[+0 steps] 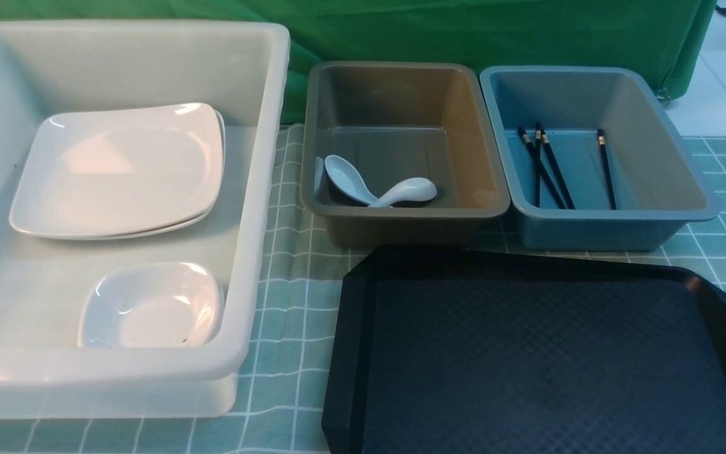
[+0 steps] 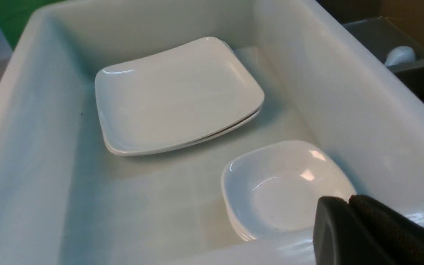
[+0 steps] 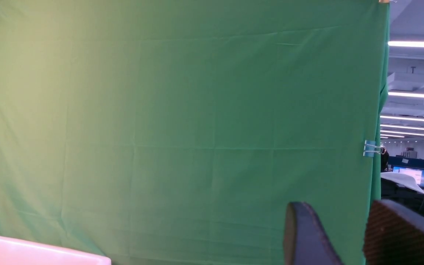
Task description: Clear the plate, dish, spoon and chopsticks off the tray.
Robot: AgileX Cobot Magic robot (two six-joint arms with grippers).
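Black tray [image 1: 546,353] lies nearest at four o'clock, floor bare. Plate [image 1: 117,170] rests stacked on another in the white tub [image 1: 256,208] at ten o'clock, dish [image 1: 152,306] below it; spoon [image 1: 353,180] sits in the brown bin [image 1: 401,75] at twelve, chopsticks [image 1: 549,167] in the blue bin [image 1: 684,183] at two. Glossy ceramic: likely slick, brittle, best taken by the rim. Left gripper [image 2: 348,206] hangs over the tub's near rim, jaws together, empty. Right gripper [image 3: 344,232] points at the green backdrop [image 3: 179,129], jaws apart, holding nothing.
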